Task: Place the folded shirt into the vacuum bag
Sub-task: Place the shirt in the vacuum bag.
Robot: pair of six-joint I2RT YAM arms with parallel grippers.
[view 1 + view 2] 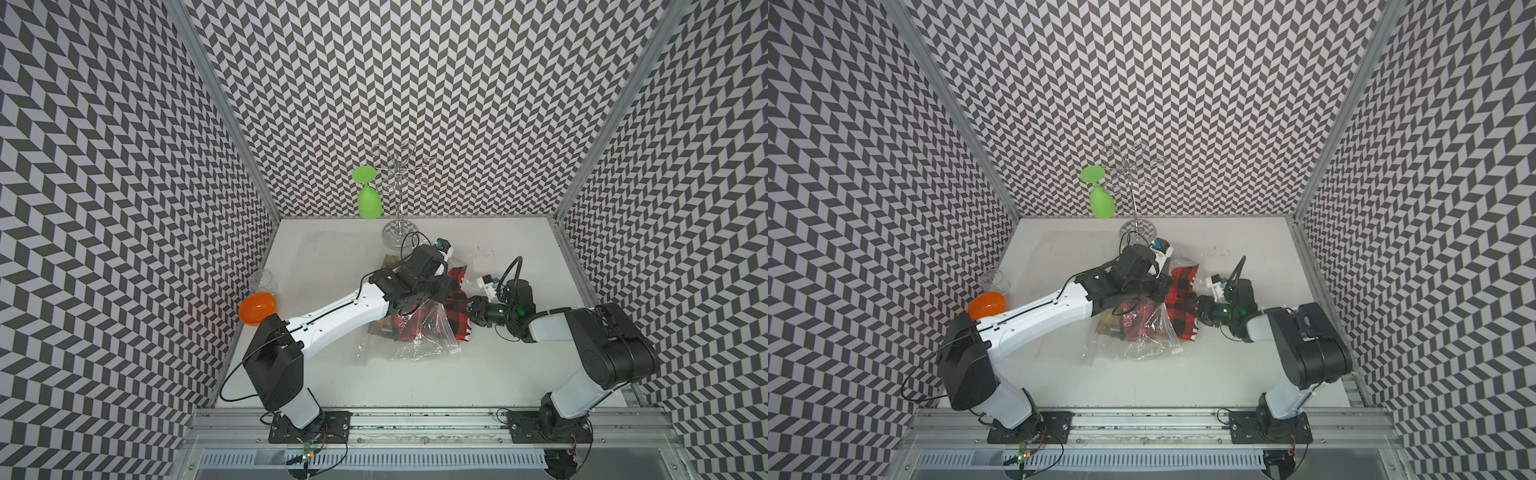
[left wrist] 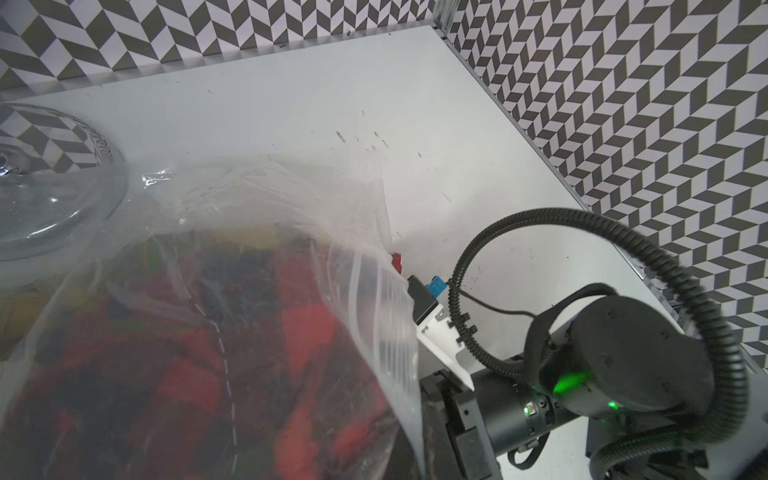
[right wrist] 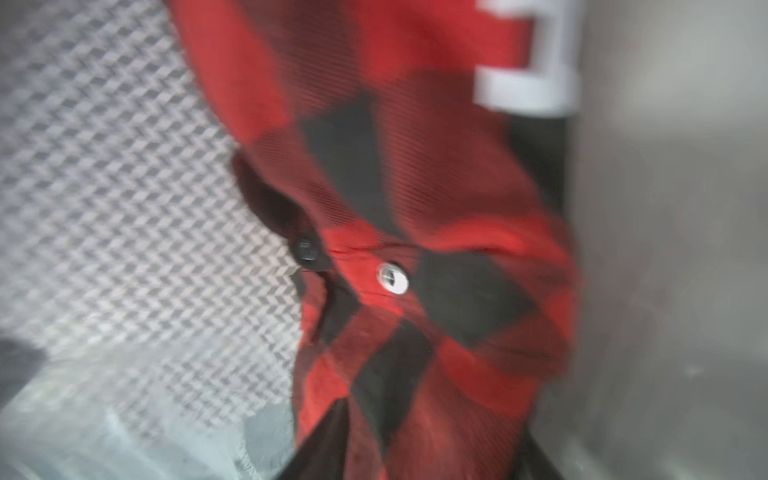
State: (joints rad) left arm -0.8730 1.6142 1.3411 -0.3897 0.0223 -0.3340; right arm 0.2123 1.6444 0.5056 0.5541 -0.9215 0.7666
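The folded shirt (image 1: pixel 456 279) is red and black plaid and lies partly inside the vacuum bag (image 1: pixel 415 343), a clear crinkly plastic bag in the middle of the table in both top views. My left gripper (image 1: pixel 445 287) is shut on the bag's upper edge and holds it raised. In the left wrist view the zip strip (image 2: pixel 386 316) runs down to the jaws over the shirt (image 2: pixel 291 332). My right gripper (image 1: pixel 471 312) is at the shirt's right side. In the right wrist view bunched plaid cloth (image 3: pixel 415 166) fills the gap between its dark fingers (image 3: pixel 320 461).
A wire glass stand (image 1: pixel 397 232) stands at the back, with a green wine glass (image 1: pixel 369 199) hanging upside down from it. An orange bowl (image 1: pixel 257 308) and a clear cup (image 1: pixel 264 280) sit at the left wall. Something brownish (image 1: pixel 390 266) lies under the bag.
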